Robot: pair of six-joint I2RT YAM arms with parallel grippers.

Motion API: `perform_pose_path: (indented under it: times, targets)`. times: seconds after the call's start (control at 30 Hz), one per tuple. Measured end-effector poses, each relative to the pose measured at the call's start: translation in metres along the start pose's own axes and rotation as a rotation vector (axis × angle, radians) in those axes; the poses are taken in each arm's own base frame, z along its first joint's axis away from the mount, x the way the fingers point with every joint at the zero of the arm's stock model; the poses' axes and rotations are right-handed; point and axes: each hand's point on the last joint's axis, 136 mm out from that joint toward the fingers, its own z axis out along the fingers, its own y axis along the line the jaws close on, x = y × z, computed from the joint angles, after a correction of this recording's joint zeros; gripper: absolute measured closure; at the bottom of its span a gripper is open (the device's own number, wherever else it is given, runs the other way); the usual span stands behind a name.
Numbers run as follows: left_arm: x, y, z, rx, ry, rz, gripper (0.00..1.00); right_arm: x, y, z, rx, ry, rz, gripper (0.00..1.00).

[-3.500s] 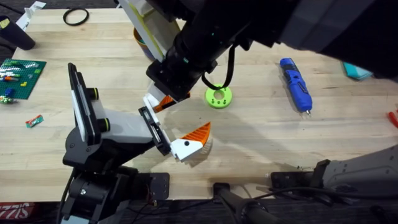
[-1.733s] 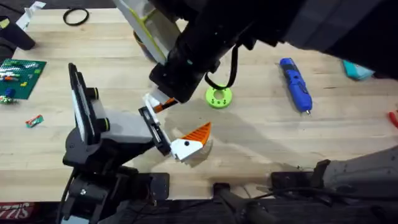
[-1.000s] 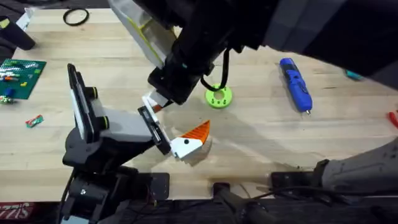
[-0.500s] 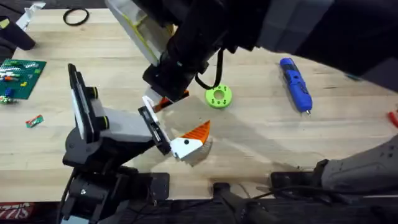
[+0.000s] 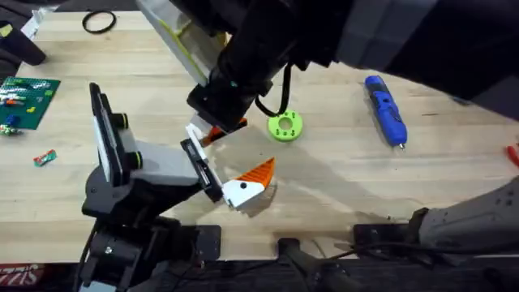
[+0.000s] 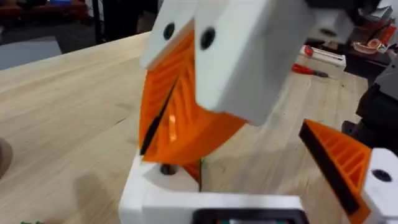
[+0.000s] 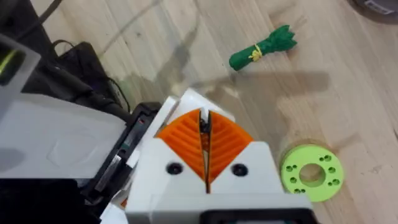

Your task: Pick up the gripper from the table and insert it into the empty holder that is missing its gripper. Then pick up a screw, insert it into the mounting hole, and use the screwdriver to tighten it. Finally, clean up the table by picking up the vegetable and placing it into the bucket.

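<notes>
Barely shifted, the right gripper (image 5: 209, 132) keeps its jaws pinched on the gripper (image 5: 197, 135) beside the holder (image 5: 154, 166).

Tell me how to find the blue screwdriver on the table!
Look at the wooden table, on its right side, past the green ring. The screwdriver lies there alone, shaped like a fat pen. It is the one bright blue thing, with a thin metal tip.

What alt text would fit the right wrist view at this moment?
The right gripper, its white-and-orange jaws closed together, sits against the holder on a wooden table. Beyond lie a green vegetable and a green ring.
</notes>
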Motion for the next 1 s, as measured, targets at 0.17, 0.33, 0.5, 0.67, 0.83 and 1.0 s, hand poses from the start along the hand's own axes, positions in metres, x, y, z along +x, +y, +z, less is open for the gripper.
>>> perform_pose_path:
  times: [0.17, 0.33, 0.5, 0.67, 0.83, 1.0]
  targets:
    - [0.0000, 0.0002, 0.0000, -0.001, 0.000, 0.001, 0.019, -0.0020, -0.0004, 0.0002, 0.008, -0.008, -0.004, 0.997]
    - [-0.0001, 0.0000, 0.0000, 0.000, 0.000, 0.001, 0.019, -0.0009, 0.0018, 0.0007, 0.008, -0.003, -0.010, 0.997]
    - [0.0000, 0.0000, 0.0000, 0.000, 0.000, 0.000, 0.019, 0.0006, 0.0035, 0.0007, -0.001, 0.003, -0.012, 0.997]
    - [0.0001, 0.0000, 0.0000, 0.000, 0.000, 0.000, 0.019, 0.0009, 0.0043, 0.0007, -0.006, 0.004, -0.015, 0.997]
    - [0.0002, 0.0001, 0.0000, -0.001, 0.001, -0.011, 0.019, -0.0004, 0.0038, 0.0042, -0.007, 0.008, -0.015, 0.997]
    - [0.0011, 0.0004, 0.0002, -0.001, 0.004, -0.027, 0.019, -0.0012, 0.0036, 0.0065, -0.007, 0.010, -0.017, 0.997]
